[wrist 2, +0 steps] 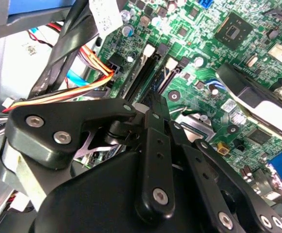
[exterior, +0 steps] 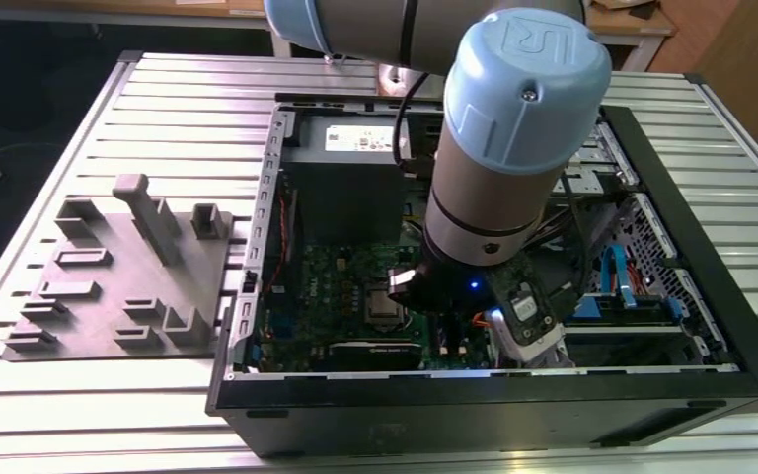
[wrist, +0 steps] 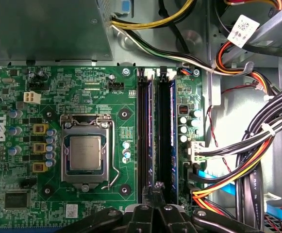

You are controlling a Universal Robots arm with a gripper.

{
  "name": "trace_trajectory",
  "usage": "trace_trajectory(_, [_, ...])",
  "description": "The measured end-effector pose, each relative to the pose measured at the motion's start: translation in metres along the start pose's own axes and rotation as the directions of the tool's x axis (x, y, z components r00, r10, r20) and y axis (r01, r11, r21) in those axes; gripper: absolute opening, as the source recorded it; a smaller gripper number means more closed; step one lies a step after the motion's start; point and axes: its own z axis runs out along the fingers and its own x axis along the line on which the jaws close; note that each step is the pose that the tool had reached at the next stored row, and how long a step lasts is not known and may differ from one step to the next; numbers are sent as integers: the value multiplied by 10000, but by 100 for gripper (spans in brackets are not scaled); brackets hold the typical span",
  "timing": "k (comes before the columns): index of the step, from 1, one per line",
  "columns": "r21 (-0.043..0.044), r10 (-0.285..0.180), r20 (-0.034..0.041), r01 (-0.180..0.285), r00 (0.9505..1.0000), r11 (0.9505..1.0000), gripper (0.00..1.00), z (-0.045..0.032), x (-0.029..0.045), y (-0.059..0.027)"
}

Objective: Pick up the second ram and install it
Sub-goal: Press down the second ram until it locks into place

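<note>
My gripper (exterior: 434,321) reaches down inside the open computer case (exterior: 695,237), low over the green motherboard (wrist: 82,92). In both wrist views its black fingertips (wrist: 156,187) are pressed together, gripper (wrist 2: 150,102) shut, at the near end of the two long black memory slots (wrist: 144,131). A thin dark blue-green edge, the second ram (wrist: 153,131), runs along the slot in line with the fingertips. Whether the fingertips touch it is hidden. A similar blue edge lines the neighbouring slot (wrist: 173,131).
The processor socket (wrist: 84,153) lies beside the slots. Bundled black, yellow and orange cables (wrist: 238,165) hang close on the other side. A grey power supply (exterior: 340,148) fills the case's back. A grey holder tray (exterior: 129,276) sits at the exterior view's left.
</note>
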Motion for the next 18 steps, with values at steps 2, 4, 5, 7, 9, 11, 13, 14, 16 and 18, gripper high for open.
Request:
trace_trajectory(2, [-3, 0, 1, 0, 10000, 10000, 7, 2, 0, 0])
trace_trajectory(4, [-2, 0, 0, 0, 10000, 10000, 7, 1, 0, 0])
trace_trajectory(5, [-2, 1, 1, -1, 10000, 10000, 7, 2, 0, 0])
trace_trajectory(7, [-6, 0, 2, 0, 10000, 10000, 7, -4, 0, 1])
trace_trajectory(9, [-20, 2, 5, -2, 10000, 10000, 7, -68, -3, 8])
trace_trajectory(11, [-5, 1, 1, -1, 10000, 10000, 7, -164, -6, 13])
trace_trajectory(13, [-3, 1, 1, -1, 10000, 10000, 7, -219, -8, 17])
trace_trajectory(14, [-5, 1, 1, -1, 10000, 10000, 7, -219, -8, 17])
trace_trajectory(16, [-7, 1, 2, -1, 10000, 10000, 7, -219, -8, 18])
trace_trajectory(18, [-6, 1, 0, -1, 10000, 10000, 7, -218, -8, 38])
